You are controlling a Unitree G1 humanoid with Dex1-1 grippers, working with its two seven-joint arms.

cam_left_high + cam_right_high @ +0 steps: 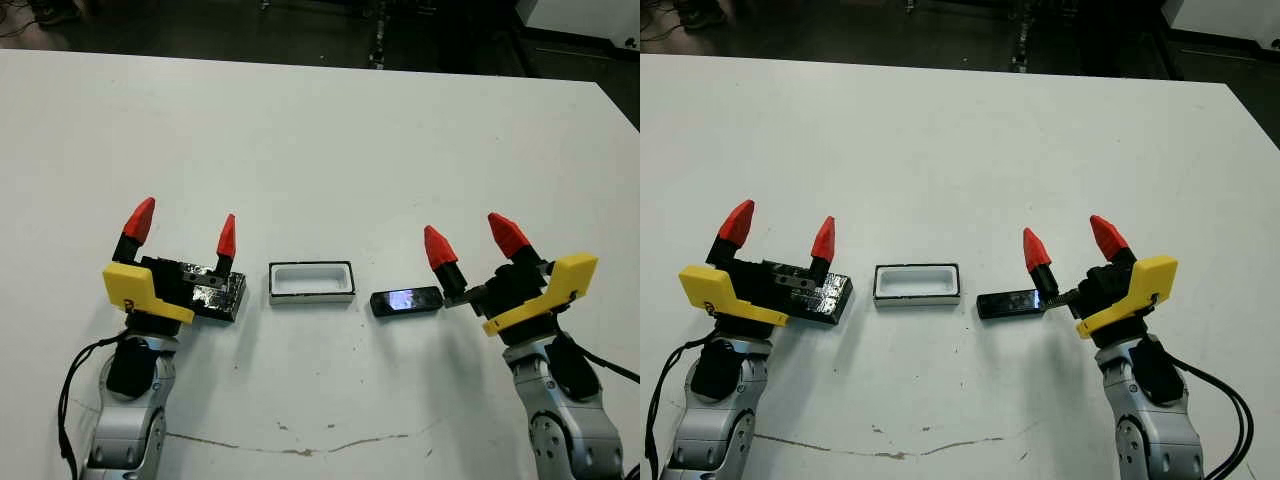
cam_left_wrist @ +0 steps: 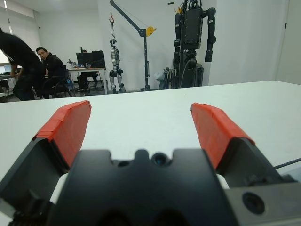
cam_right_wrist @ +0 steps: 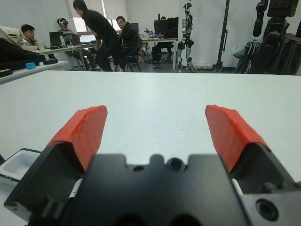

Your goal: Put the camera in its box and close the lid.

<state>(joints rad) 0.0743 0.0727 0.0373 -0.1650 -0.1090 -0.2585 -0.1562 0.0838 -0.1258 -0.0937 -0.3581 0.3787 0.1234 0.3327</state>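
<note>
Left gripper (image 1: 183,229): 2 fingers apart, empty, its black body over the lid (image 1: 218,295), which lies flat on the table (image 1: 320,140). Right gripper (image 1: 468,240): fingers apart, empty. Camera (image 1: 405,300) flat just beside it. Box (image 1: 311,282) open between lid and camera. Beyond the table, seated people (image 3: 126,35) at desks.

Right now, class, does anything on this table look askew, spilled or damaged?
Nothing stands out. The lid, box and camera lie flat in a row, box empty; only faint scuff marks cross the table's near edge.
</note>
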